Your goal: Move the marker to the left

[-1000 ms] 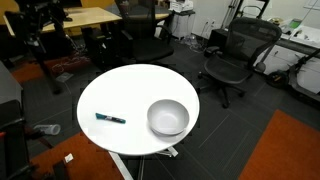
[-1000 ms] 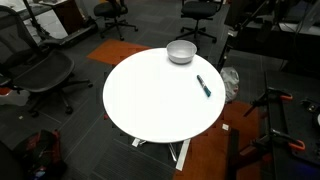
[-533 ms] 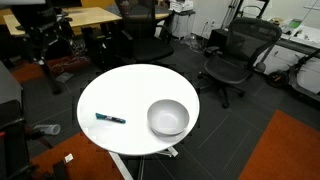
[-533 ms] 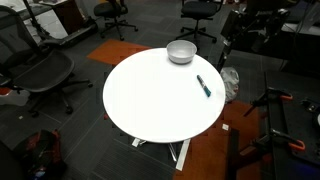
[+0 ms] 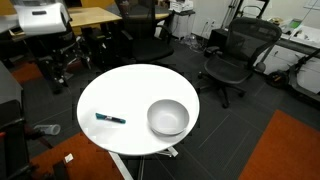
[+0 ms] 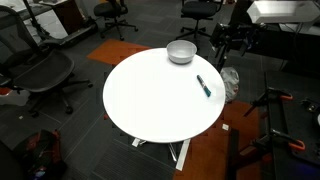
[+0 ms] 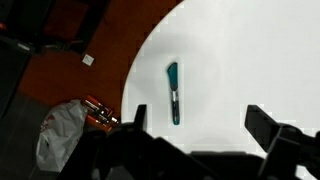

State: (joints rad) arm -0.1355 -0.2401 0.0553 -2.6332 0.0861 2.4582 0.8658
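Observation:
The marker (image 5: 110, 118) is a short teal stick with a dark end. It lies flat on the round white table (image 5: 130, 85), apart from the grey bowl (image 5: 168, 117). It also shows in an exterior view (image 6: 204, 86) near the table's edge. In the wrist view the marker (image 7: 173, 92) lies just beyond my gripper (image 7: 200, 125), closer to one finger than the other. The gripper is open wide and empty, above the table. My arm (image 5: 40, 17) comes in off the table's side and also shows in an exterior view (image 6: 278, 10).
The bowl (image 6: 181, 51) stands near the table's rim. Black office chairs (image 5: 235, 55) and a wooden desk (image 5: 85, 17) ring the table. Orange carpet (image 6: 205, 150) and a crumpled bag (image 7: 60, 130) lie on the floor beside the table's edge.
My arm has come further into both exterior views, toward the table. The marker and the bowl have not moved.

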